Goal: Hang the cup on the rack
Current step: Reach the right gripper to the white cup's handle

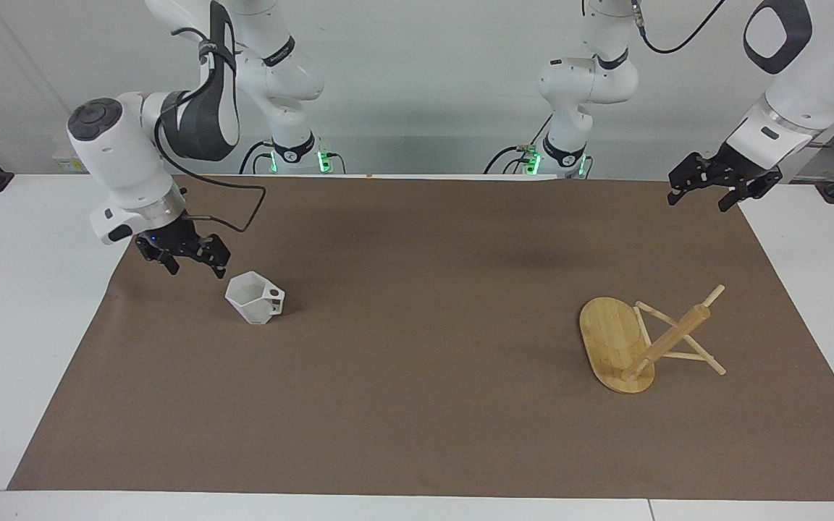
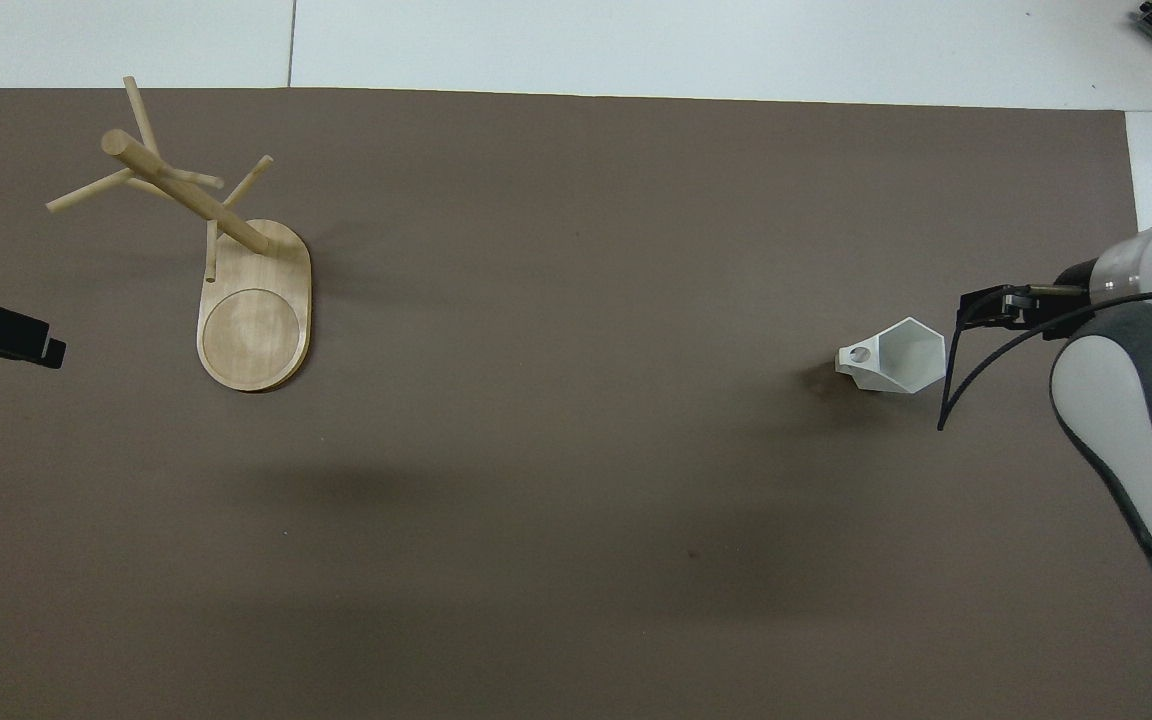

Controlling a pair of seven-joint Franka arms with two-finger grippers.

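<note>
Here, right end effector (image 1: 195,268) hangs over the mat (image 1: 417,405) just beside the cup (image 1: 253,297), jaws wide, empty. Cup sits upright toward the right arm's end of the desk (image 1: 19,304). Rack (image 1: 630,346) stands toward the left arm's end. Left end effector (image 1: 699,197) waits, wide, empty.

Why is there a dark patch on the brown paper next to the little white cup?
In the overhead view it is the cup's own shadow on the brown paper; the facing view shows the same small shadow beside its handle, and softer blurry patches nearer the robots are likely arm shadows.
</note>
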